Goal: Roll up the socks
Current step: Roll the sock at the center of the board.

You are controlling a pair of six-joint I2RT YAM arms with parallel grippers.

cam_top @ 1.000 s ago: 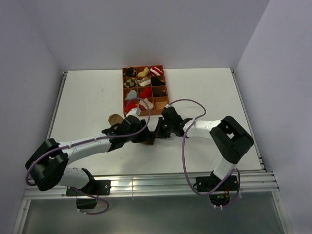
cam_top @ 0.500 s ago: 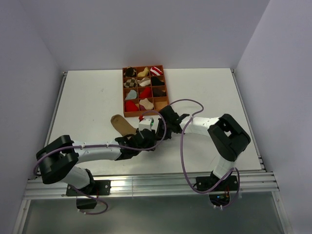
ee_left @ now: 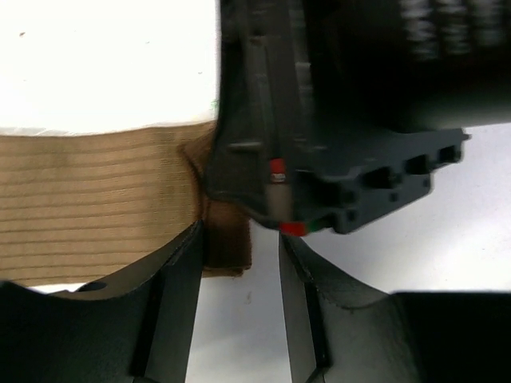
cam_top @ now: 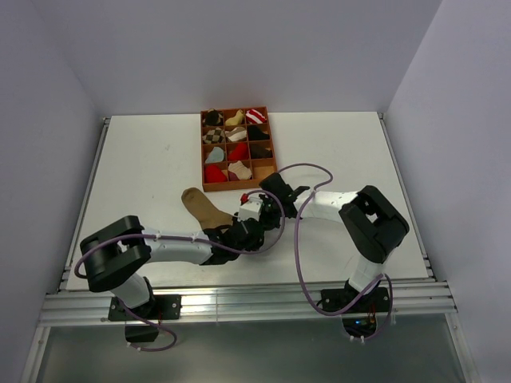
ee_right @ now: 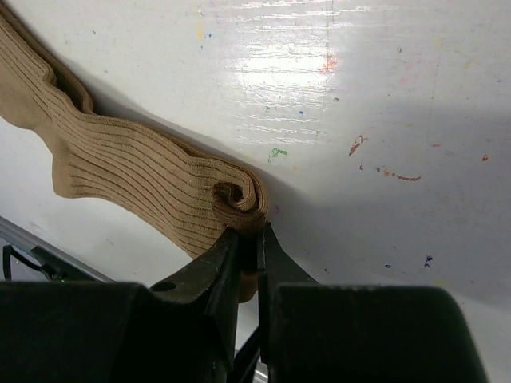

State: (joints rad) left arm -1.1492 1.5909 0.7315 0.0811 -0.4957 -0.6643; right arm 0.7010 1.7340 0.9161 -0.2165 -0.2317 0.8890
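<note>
The plain brown sock (cam_top: 204,207) lies flat on the white table, running from the middle toward my grippers. In the right wrist view its near end (ee_right: 239,199) is curled into a small roll. My right gripper (ee_right: 257,231) is shut on that rolled end and also shows in the top view (cam_top: 257,214). My left gripper (ee_left: 242,247) is open right beside the roll, with the sock's end (ee_left: 225,239) against its left finger. It shows in the top view too (cam_top: 249,230). A red patterned sock and a beige sock are in view in the tray.
A brown divided tray (cam_top: 202,159) stands behind the grippers with small sock bundles in its cells. The two wrists are crowded together, and the right gripper's black body (ee_left: 359,120) fills the left wrist view. Purple cables loop over both arms.
My left arm has swung from beside the tray down and to the right, and its gripper is now at the sock's rolled end. The sock's far part is uncovered. My right gripper has barely moved.
</note>
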